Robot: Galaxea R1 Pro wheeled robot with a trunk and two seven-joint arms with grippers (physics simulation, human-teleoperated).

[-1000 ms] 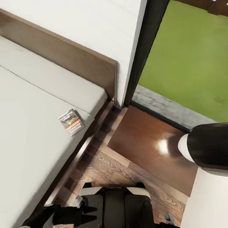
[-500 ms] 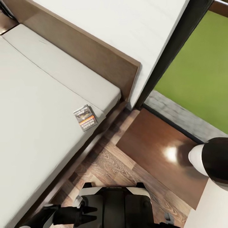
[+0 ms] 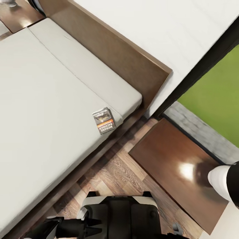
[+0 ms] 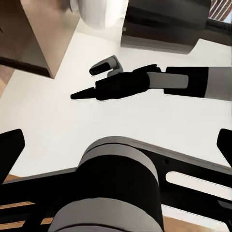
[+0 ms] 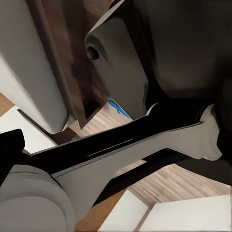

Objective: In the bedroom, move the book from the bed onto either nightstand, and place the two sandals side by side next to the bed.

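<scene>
The book, with its orange band, lies flat on the bed's off-white mattress close to the near edge and the headboard. A glossy dark-brown nightstand stands beside the bed by the window, and a second nightstand shows at the far side. My left gripper is tucked low in front of my base, open and empty, far from the book. The left wrist view shows its fingertips wide apart and, beyond them, my right gripper with fingers spread and empty. A sliver of bright blue sandal shows on the floor past my own links.
A white and black lamp stands on the near nightstand. A strip of wood-plank floor runs between bed and nightstand. A dark window frame and grass lie behind. My base stands at the floor strip.
The whole view has swung left as my body turned: the book and near nightstand sit further right in the picture, and the far nightstand has come into sight. Nothing was moved or grasped.
</scene>
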